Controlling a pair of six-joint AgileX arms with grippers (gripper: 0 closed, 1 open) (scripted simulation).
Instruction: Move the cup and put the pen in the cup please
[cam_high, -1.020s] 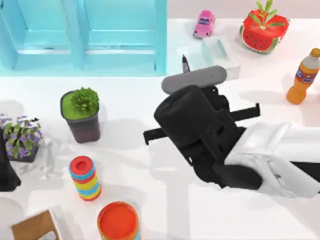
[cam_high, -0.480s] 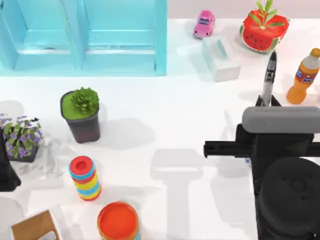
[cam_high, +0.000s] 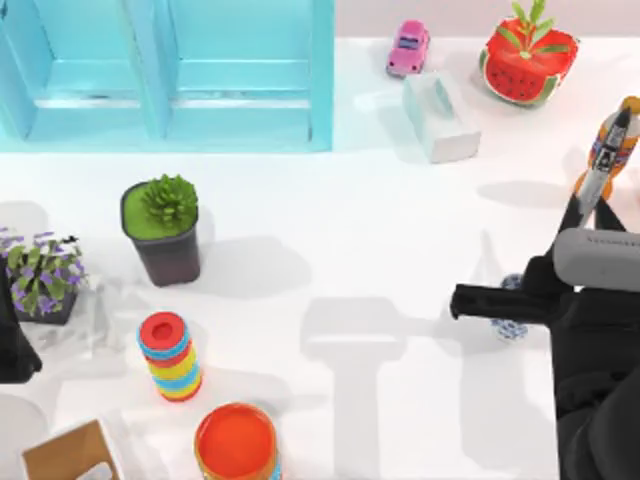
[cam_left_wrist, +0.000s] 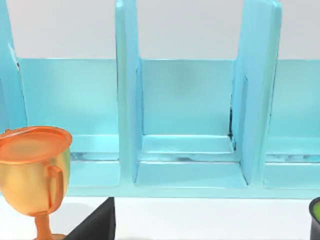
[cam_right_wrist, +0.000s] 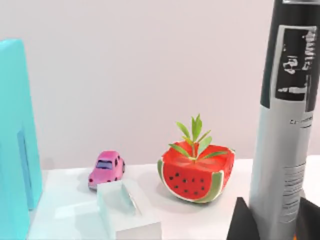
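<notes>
My right gripper (cam_high: 590, 207) is at the table's right side, shut on the pen (cam_high: 612, 135). The pen is black with a grey label band and points toward the back, over the orange bottle (cam_high: 630, 108). In the right wrist view the pen (cam_right_wrist: 285, 125) stands upright between two dark fingers (cam_right_wrist: 240, 220). The cup (cam_high: 510, 328), white with a blue pattern, sits on the table just under the right arm's black crossbar and is mostly hidden. My left arm (cam_high: 14, 345) is parked at the left edge.
A blue shelf unit (cam_high: 170, 70) fills the back left. A pink car (cam_high: 408, 48), white box (cam_high: 440, 115) and watermelon planter (cam_high: 528, 60) stand at the back. Two plant pots (cam_high: 160, 230), a ring stack (cam_high: 170, 355) and an orange cup (cam_high: 235, 440) occupy the left.
My right arm has swung from the table's middle to its right side, carrying the pen. The pen's tip now lies over the orange bottle. The left arm has not moved.
</notes>
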